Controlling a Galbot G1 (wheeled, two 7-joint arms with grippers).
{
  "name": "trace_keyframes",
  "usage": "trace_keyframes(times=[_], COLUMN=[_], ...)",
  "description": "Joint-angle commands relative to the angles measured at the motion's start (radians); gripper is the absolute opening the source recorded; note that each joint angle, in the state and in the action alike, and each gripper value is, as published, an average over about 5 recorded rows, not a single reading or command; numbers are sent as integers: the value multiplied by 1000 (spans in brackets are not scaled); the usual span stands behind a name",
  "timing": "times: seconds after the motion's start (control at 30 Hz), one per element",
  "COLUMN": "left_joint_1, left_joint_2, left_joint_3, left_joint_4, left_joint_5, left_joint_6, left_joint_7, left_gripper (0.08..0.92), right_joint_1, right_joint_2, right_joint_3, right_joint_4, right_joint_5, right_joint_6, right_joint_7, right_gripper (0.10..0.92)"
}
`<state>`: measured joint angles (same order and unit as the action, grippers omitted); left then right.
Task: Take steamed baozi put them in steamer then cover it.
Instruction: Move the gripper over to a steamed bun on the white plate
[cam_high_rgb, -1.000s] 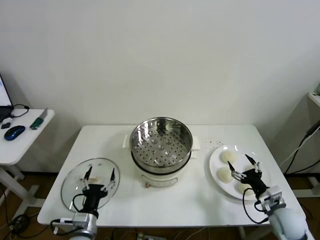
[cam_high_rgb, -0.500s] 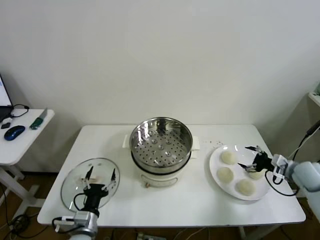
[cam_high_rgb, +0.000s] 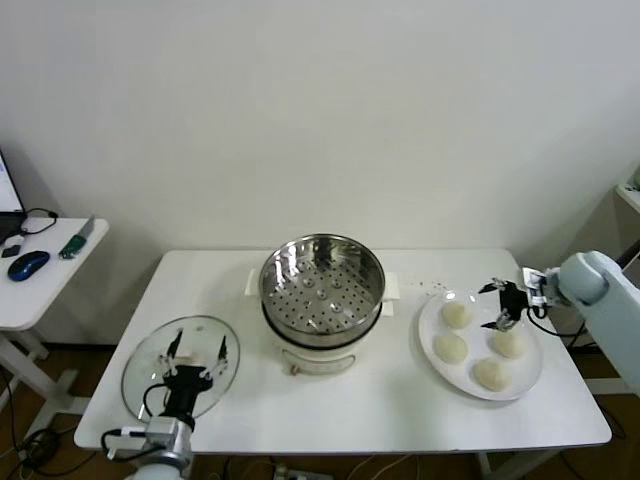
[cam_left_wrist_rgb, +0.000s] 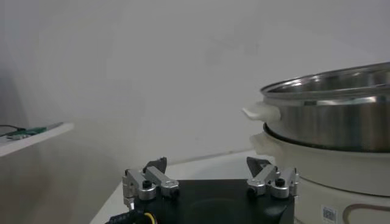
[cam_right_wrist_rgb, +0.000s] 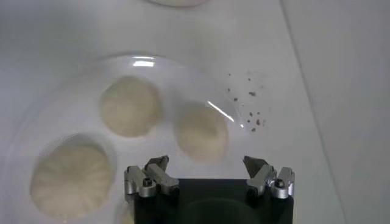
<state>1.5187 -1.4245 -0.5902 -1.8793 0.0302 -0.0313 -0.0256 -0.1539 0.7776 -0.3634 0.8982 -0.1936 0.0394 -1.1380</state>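
At centre frame in the head view, the steamer (cam_high_rgb: 322, 290) stands upright on the white table (cam_high_rgb: 360, 410), its open mouth facing up and its perforated floor bare; its white side handles point toward frame left and right. The cover (cam_high_rgb: 181, 366) lies flat at lower left, well apart from the steamer; its handle's long axis runs roughly frame left to right. The left gripper (cam_high_rgb: 191, 352) hangs over the cover with fingers spread wide, holding nothing. At right, four steamed baozi (cam_high_rgb: 457, 314) sit on a white plate (cam_high_rgb: 429, 318), domes up, none touching. The right gripper (cam_high_rgb: 503, 303) reaches in from the right edge above the plate's far side, fingers fully apart and empty. A side desk (cam_high_rgb: 45, 285) with a blue mouse (cam_high_rgb: 28, 265) occupies the left edge.
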Motion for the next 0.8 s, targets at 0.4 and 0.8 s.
trace_keyframes(times=[0.4, 0.8], left_joint_1=[8, 9], left_joint_2=[12, 15], left_joint_3=[-15, -14], left_joint_4=[-4, -1], left_joint_5=[-4, -4], left_joint_6=[10, 10], left_joint_7=[-3, -4], left_gripper=[823, 823], right_joint_1=[230, 213], right_joint_2=[231, 270], right_joint_3=[-322, -319], right_joint_4=[-359, -417], right_joint_5=[-12, -37], right_joint_6=[56, 77], right_joint_7=[-69, -57], right_gripper=[823, 822])
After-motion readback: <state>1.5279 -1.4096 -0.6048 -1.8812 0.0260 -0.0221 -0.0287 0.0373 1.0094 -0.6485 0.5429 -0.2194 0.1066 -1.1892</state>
